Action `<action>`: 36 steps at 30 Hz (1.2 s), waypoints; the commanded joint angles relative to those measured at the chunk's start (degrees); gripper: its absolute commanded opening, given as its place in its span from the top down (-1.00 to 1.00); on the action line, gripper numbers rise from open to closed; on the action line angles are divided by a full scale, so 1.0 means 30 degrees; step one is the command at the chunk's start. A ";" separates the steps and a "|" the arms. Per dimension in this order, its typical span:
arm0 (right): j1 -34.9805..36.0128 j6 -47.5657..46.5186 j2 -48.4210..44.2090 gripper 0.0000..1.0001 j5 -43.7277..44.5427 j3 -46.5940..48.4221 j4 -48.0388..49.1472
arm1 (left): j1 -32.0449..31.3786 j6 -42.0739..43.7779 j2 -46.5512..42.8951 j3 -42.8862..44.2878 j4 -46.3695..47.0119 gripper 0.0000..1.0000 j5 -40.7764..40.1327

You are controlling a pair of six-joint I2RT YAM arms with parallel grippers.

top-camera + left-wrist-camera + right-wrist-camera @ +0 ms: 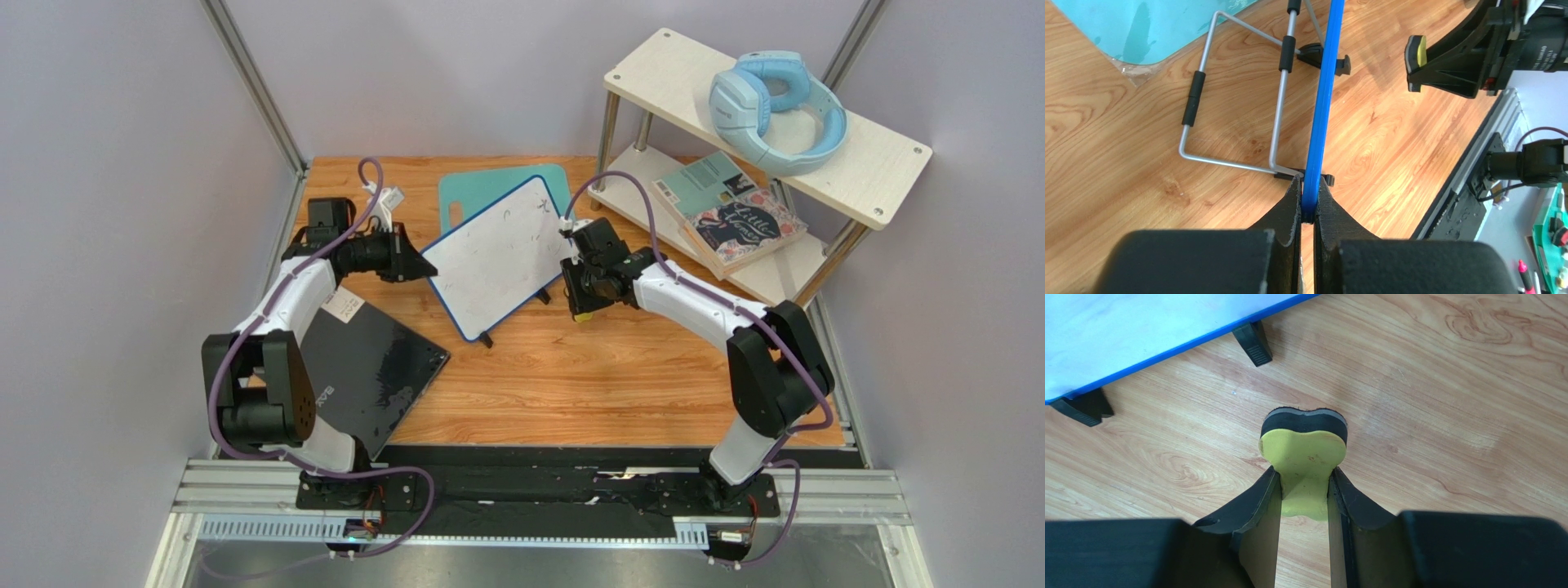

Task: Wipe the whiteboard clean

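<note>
Now, whiteboard (501, 255) pinched in left gripper (1308, 184)

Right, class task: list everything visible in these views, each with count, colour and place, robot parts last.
whiteboard: one, white, blue frame, table centre
wire stand: one, silver, behind whiteboard
eraser: one, yellow and black, in right gripper
mat: one, teal, behind whiteboard
slab: one, glossy black, near left
shelf: one, white, far right
headphones: one pair, light blue, top tier
books: two, teal and dark floral, lower tier
table: one, wood
left gripper: one, black, shut on whiteboard's edge
right gripper: one, black, shut on eraser
</note>
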 commanded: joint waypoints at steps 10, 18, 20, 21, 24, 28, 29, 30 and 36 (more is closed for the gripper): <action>-0.0083 0.0520 -0.0370 1.00 -0.0822 0.2818 0.2072 | -0.0064 0.0421 -0.3275 -0.0423 -0.2319 1.00 -0.3171; -0.0083 0.1777 0.0802 1.00 -0.1203 0.4020 0.5555 | -0.0064 0.0918 -0.3776 0.0281 -0.4226 1.00 -0.3405; -0.0083 0.2130 0.1416 1.00 -0.0709 0.3991 0.7161 | -0.0035 0.0860 -0.3688 0.0019 -0.4226 1.00 -0.3463; -0.0083 0.2422 0.1680 1.00 -0.0502 0.4078 0.7548 | -0.0035 0.0889 -0.3688 -0.0128 -0.4168 1.00 -0.3435; -0.0083 0.2630 0.3114 1.00 0.1079 0.5072 0.8226 | -0.0064 0.0976 -0.3980 -0.0860 -0.3963 1.00 -0.3902; -0.0112 0.2484 0.5017 1.00 0.2165 0.6830 0.8548 | -0.0035 0.0889 -0.4507 -0.1476 -0.3641 1.00 -0.4254; -0.0083 0.2484 0.5254 1.00 0.2137 0.7616 0.8636 | -0.0064 0.0860 -0.4682 -0.1623 -0.3640 1.00 -0.4284; -0.0083 0.2484 0.5488 1.00 0.2079 0.7972 0.8607 | -0.0064 0.0889 -0.4713 -0.1682 -0.3611 1.00 -0.4371; -0.0083 0.2922 0.6076 1.00 0.0646 0.9410 0.9016 | -0.0064 0.0772 -0.5065 -0.1917 -0.3552 1.00 -0.4840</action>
